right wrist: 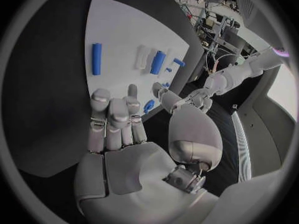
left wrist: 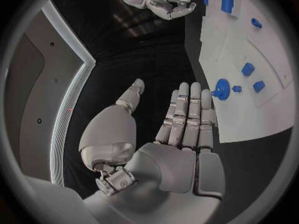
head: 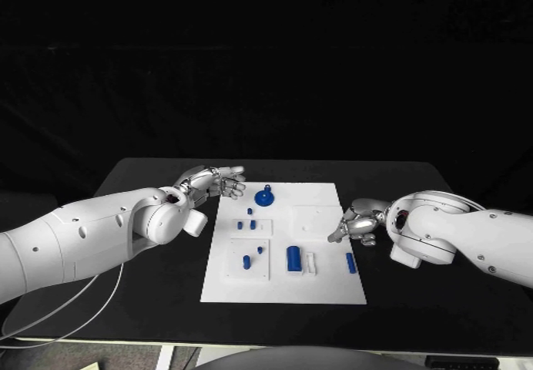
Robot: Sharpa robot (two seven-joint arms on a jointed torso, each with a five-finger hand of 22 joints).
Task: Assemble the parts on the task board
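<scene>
The white task board (head: pixel 324 287) lies in the middle of the black table. On it are a round blue part with a handle (head: pixel 264 197), small blue pieces (head: pixel 253 224), a blue block (head: pixel 293 258) and a blue cylinder (head: pixel 350 262). My left hand (head: pixel 211 182) hovers at the board's far left corner, fingers straight and apart, holding nothing; its palm (left wrist: pixel 181 134) faces the round part (left wrist: pixel 221 89). My right hand (head: pixel 357 221) is at the board's right edge, above the cylinder (right wrist: pixel 96 58), fingers loosely curled (right wrist: pixel 115 127) and holding nothing.
A white strip (head: pixel 311 264) lies beside the blue block. Two short blue pegs (head: pixel 246 262) stand in a raised white square at the near left. Bare black table (head: pixel 145 173) surrounds the board on all sides. A thin cable (head: pixel 89 297) trails from my left arm.
</scene>
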